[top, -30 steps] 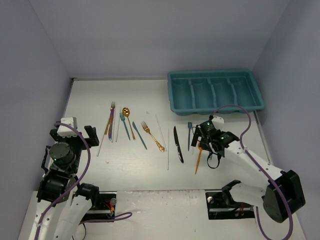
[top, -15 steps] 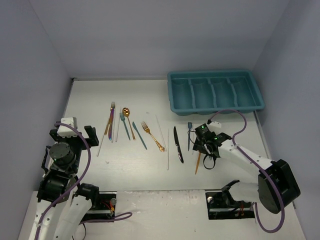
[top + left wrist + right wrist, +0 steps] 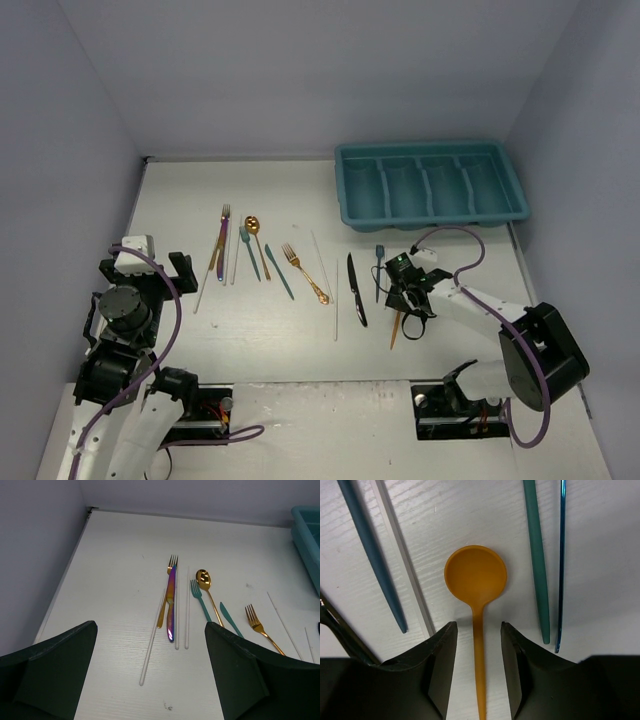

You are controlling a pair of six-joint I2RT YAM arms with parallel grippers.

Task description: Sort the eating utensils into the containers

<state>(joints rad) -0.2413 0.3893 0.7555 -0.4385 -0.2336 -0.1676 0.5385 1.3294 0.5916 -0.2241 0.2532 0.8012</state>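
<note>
right gripper [image 3: 478, 630] dropped over the orange spoon [image 3: 475, 573] near the tray [image 3: 430, 146], fingers [image 3: 442, 650] astride its handle, unclenched; left gripper [image 3: 150, 627] released. we see nothing sorted.

No legible text, labels, brands, numbers or signs on anything.

A white, wood-grained table [image 3: 270, 345] spans the enclosure. Plain pale lavender walls [image 3: 300, 80] close it on three sides.
</note>
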